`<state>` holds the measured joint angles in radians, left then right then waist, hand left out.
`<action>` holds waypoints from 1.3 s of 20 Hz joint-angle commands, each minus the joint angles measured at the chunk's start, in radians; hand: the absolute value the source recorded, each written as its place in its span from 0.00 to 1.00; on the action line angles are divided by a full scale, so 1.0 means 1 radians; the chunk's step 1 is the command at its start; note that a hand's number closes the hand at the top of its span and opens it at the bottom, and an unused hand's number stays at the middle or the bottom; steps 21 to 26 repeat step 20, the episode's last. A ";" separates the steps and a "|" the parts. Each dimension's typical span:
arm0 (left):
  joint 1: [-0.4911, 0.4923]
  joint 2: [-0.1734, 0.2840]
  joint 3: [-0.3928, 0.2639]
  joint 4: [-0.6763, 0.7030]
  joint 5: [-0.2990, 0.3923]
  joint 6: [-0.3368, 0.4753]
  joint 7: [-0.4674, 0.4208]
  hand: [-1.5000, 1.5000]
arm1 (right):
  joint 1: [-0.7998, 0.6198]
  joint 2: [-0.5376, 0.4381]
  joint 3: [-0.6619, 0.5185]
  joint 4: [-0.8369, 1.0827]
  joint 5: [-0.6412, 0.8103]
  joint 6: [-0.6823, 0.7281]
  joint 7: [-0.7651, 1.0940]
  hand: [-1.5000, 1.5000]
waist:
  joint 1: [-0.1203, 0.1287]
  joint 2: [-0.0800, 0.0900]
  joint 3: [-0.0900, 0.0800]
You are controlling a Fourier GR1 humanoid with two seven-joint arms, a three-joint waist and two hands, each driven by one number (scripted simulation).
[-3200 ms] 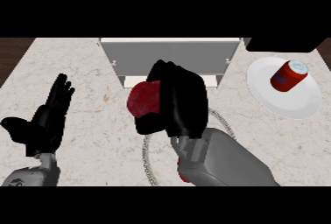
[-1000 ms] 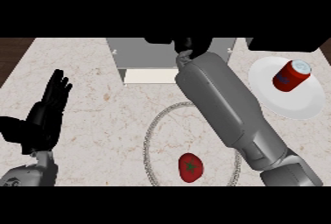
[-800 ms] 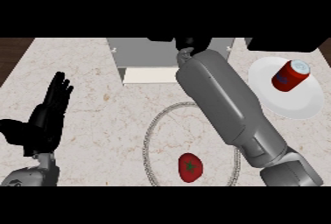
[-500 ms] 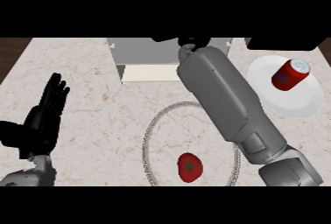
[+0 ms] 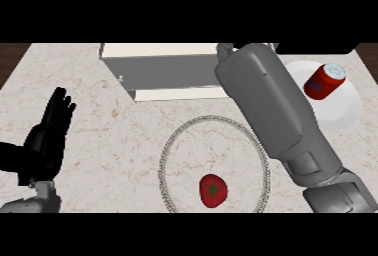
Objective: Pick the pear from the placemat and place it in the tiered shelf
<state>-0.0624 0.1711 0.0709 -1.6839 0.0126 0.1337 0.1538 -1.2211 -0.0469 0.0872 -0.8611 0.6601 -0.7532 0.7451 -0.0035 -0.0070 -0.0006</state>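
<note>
The tomato (image 5: 212,190), red with a dark star-shaped mark on top, lies on the placemat (image 5: 171,150), a round mat with a pale beaded rim, in its lower half. Nothing touches the tomato.

The shelf (image 5: 168,71), a grey-and-white tiered unit, stands at the far edge of the counter (image 5: 111,130), just beyond the placemat.

The right forearm (image 5: 277,107) runs from the lower right corner diagonally up across the placemat's right rim to the shelf's right end. The right hand is hidden beyond the forearm at the top of the view; only a small dark part shows beside the wrist, and the state of its fingers cannot be told.

The left hand (image 5: 46,140) rests at the left edge over bare counter, fingers straight, together and pointing up, thumb out to the left. It holds nothing and is well apart from the placemat.

A white plate (image 5: 341,107) sits at the right, partly covered by the right forearm. A red can (image 5: 323,82) lies tilted on the plate's upper part.
</note>
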 commanded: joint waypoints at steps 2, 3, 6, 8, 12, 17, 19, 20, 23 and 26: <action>0.013 0.010 0.023 -0.005 0.008 -0.002 0.009 0.50 | 0.073 -0.098 -0.038 -0.173 0.033 0.041 0.159 0.00 | -0.024 -0.006 0.001; 0.053 0.027 0.035 -0.075 0.025 -0.013 0.039 0.50 | 0.162 -0.088 -0.016 -0.241 0.040 0.052 0.179 0.00 | -0.028 -0.013 0.001; 0.008 -0.008 0.011 -0.024 -0.012 0.027 0.034 0.50 | 0.254 -0.122 -0.006 -0.440 0.053 0.118 0.252 0.00 | -0.047 -0.012 0.001; 0.029 -0.032 -0.001 -0.022 -0.024 0.043 0.018 0.50 | 0.370 -0.171 -0.015 -0.566 0.021 0.165 0.240 0.00 | -0.045 -0.009 0.001; -0.001 0.025 0.040 -0.035 0.005 0.003 0.052 0.50 | 0.464 -0.269 -0.052 -0.827 -0.047 0.313 0.329 0.00 | -0.033 -0.005 0.001; 0.048 0.003 0.030 -0.038 0.011 -0.016 -0.006 0.50 | 0.772 -0.288 -0.041 -1.107 -0.108 0.322 0.263 0.00 | -0.014 0.001 0.001; -0.023 -0.025 -0.006 -0.027 -0.021 0.020 0.045 0.50 | 0.803 -0.325 -0.104 -1.144 -0.178 0.356 0.234 0.00 | -0.009 0.004 0.001; -0.042 -0.024 0.027 0.104 -0.007 -0.006 -0.073 0.50 | 0.766 -0.315 -0.108 -1.149 -0.146 0.363 0.271 0.00 | -0.006 0.006 0.000; -0.042 -0.024 0.027 0.104 -0.007 -0.006 -0.073 0.50 | 0.766 -0.315 -0.108 -1.149 -0.146 0.363 0.271 0.00 | -0.006 0.006 0.000; -0.042 -0.024 0.027 0.104 -0.007 -0.006 -0.073 0.50 | 0.766 -0.315 -0.108 -1.149 -0.146 0.363 0.271 0.00 | -0.006 0.006 0.000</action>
